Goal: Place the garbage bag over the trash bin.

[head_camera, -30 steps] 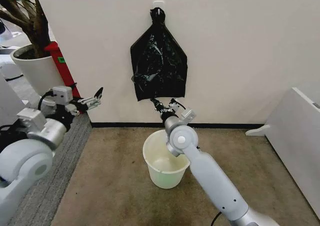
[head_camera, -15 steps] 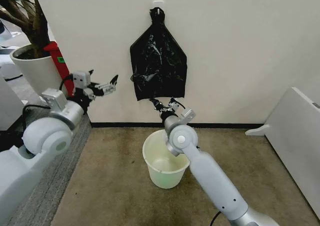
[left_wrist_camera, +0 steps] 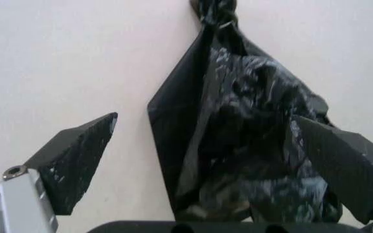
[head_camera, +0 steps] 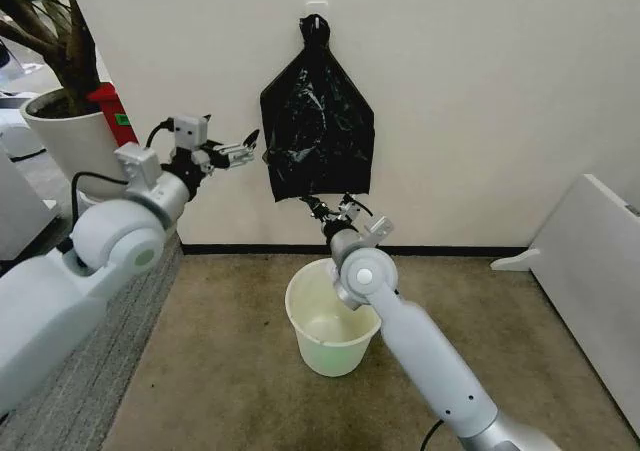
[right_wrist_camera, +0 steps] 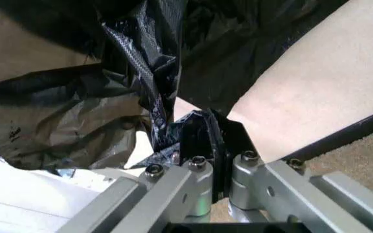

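Note:
The garbage bag [head_camera: 318,131] is a glossy, crinkly black plastic bag hanging by its knotted top from a hook on the white wall. The trash bin [head_camera: 330,316], a cream-white bucket, stands on the carpet right below it. My right gripper [head_camera: 328,209] is shut on the bag's bottom edge [right_wrist_camera: 163,121], just above the bin. My left gripper [head_camera: 240,151] is open, held up at the bag's left side and close to it. In the left wrist view its two fingers [left_wrist_camera: 76,165] stand wide apart before the bag [left_wrist_camera: 245,141].
A large white plant pot [head_camera: 70,136] with a tree stands at the far left beside a red object [head_camera: 118,121]. A white panel [head_camera: 590,271] leans at the right. Brown carpet [head_camera: 220,371] surrounds the bin.
My left arm has risen and swung right toward the bag's left edge, staying open. The right gripper and the bag have held still.

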Motion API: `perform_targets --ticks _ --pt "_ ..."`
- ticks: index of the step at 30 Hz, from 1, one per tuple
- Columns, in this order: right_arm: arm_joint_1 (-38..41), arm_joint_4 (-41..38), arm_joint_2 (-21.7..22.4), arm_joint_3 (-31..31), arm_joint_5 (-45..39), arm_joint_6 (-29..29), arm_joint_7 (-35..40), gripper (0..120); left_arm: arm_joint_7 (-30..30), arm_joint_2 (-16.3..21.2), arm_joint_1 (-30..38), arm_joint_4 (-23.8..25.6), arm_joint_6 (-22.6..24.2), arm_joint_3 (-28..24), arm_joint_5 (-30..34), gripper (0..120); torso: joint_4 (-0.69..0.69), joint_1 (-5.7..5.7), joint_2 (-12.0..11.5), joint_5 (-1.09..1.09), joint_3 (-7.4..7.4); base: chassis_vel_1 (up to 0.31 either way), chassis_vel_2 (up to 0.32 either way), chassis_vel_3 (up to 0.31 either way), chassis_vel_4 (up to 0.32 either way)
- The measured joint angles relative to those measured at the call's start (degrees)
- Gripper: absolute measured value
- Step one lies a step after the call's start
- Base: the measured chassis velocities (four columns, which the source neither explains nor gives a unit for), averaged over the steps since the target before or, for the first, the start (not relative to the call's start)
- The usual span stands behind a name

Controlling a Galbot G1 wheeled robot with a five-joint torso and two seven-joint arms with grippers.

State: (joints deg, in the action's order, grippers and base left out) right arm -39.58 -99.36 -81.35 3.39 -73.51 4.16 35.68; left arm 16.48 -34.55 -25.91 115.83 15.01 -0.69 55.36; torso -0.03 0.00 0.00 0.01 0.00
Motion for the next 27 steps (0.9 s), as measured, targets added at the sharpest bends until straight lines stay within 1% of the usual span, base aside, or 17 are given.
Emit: perform_targets --ticks 6,20,22,23,27 --pt "0.34 0.41 -0.27 0.01 -0.01 0.03 -0.05 0 -0.72 -0.04 0.80 -0.38 0.20 -0.36 0.18 100 0.04 0.00 0.00 -0.02 0.00 0.000 0.000 0.000 0.000" --pt "0.72 0.73 -0.31 0.04 -0.08 0.05 -0.10 0 -2.00 -0.24 1.13 -0.84 0.20 -0.32 0.32 100 0.04 0.00 0.00 -0.01 0.00 0.000 0.000 0.000 0.000" --pt "0.73 0.93 -0.41 0.02 -0.04 0.06 -0.24 0 -2.34 -1.35 3.26 -1.61 0.31 -1.86 0.29 100 0.03 0.00 0.00 -0.02 0.00 0.000 0.000 0.000 0.000" --pt "0.73 0.93 -0.41 0.02 -0.04 0.06 -0.24 0 -2.34 -1.35 3.26 -1.61 0.31 -1.86 0.29 100 0.03 0.00 0.00 -0.02 0.00 0.000 0.000 0.000 0.000" --pt "0.72 1.05 -0.48 -0.08 0.01 0.06 -0.37 0 -2.33 -4.17 7.90 -2.84 1.50 -5.08 -0.31 100 0.01 0.00 0.00 0.00 0.00 0.000 0.000 0.000 0.000"
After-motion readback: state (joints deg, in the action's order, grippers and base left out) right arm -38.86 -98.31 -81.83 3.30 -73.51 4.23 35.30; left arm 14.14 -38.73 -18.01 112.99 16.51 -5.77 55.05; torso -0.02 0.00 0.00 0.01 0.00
